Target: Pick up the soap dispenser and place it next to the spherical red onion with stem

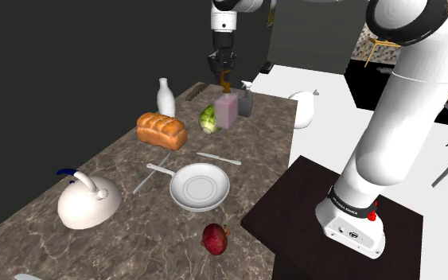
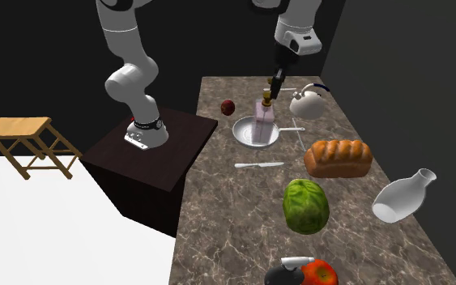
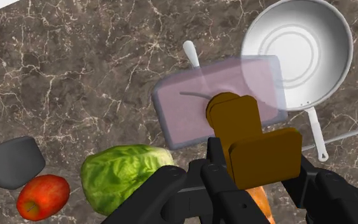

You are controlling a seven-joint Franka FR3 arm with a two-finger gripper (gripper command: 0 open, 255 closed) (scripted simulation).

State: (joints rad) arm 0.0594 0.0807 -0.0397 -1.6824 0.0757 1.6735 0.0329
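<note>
The soap dispenser [image 1: 226, 112] [image 2: 263, 121] [image 3: 193, 105] has a pale pink see-through body and a brown pump [image 3: 254, 143]. It hangs upright in the air above the marble counter [image 1: 126, 159], with my gripper [image 1: 224, 73] [image 2: 276, 83] [image 3: 257, 175] shut on the pump head. Beneath it lies the frying pan. The dark red onion [image 1: 216, 238] [image 2: 228, 107] with a short stem rests near the counter's edge by the stand, at the shoulder view's bottom, well away from the dispenser.
A white frying pan [image 1: 200, 187] [image 2: 243, 134] [image 3: 304, 44], knife [image 1: 218, 158], bread loaf [image 1: 161, 130] [image 2: 337, 157], lettuce [image 1: 209, 119] [image 2: 305, 206] [image 3: 123, 175], white kettle [image 1: 87, 203] [image 2: 307, 103], white bottle [image 1: 165, 97] [image 2: 402, 197] and tomato [image 2: 319, 273] [image 3: 42, 196] share the counter.
</note>
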